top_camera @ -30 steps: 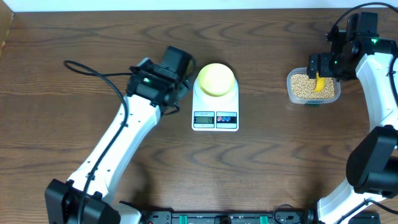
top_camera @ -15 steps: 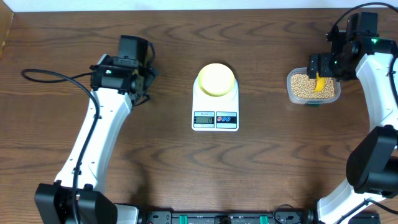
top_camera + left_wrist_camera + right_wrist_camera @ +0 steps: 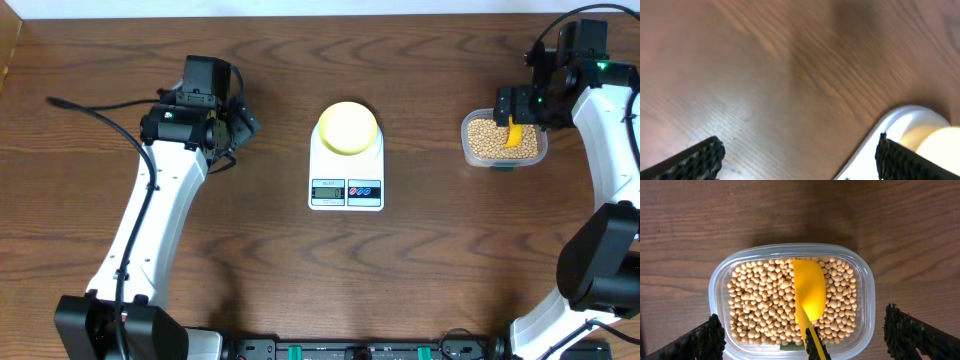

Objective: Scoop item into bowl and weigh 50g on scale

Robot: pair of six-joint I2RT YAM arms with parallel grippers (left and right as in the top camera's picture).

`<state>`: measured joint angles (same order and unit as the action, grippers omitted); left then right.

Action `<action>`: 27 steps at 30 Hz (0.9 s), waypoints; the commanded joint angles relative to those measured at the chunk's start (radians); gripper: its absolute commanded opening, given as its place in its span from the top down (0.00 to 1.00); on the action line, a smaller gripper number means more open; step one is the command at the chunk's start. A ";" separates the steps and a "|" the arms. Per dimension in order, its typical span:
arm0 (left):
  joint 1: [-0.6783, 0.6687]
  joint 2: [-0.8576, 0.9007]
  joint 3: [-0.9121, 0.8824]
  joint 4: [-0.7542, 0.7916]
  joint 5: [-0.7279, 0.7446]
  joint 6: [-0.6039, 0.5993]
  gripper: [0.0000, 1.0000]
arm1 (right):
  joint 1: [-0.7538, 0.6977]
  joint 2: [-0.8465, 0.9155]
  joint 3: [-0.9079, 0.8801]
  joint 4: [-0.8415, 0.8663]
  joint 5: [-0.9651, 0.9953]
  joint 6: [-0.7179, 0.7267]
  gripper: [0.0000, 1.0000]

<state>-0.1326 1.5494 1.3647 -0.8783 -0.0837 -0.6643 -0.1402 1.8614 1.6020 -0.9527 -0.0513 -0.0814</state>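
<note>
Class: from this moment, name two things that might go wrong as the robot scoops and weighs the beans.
1. The right end effector is open astride the yellow scoop; a poor grip might let it twist and spill soybeans.
2. The pale-yellow bowl on the scale stands well apart from the clear tub, so round beans may roll off onto the table during the carry.

Bright even light, soft shadows on the counter (image 3: pixel 270 260), left wrist view blurred, right wrist view crisp.
</note>
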 commanded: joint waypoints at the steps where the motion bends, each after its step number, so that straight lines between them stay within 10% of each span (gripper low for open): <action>1: 0.001 0.004 -0.002 0.007 0.165 0.256 0.02 | -0.002 -0.023 0.015 -0.001 0.008 -0.010 0.01; 27: -0.009 0.010 -0.002 0.005 0.181 0.283 0.02 | -0.002 -0.023 0.015 -0.001 0.008 -0.010 0.01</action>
<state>-0.1402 1.5505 1.3643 -0.8707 0.0959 -0.3923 -0.1402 1.8614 1.6020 -0.9527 -0.0513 -0.0814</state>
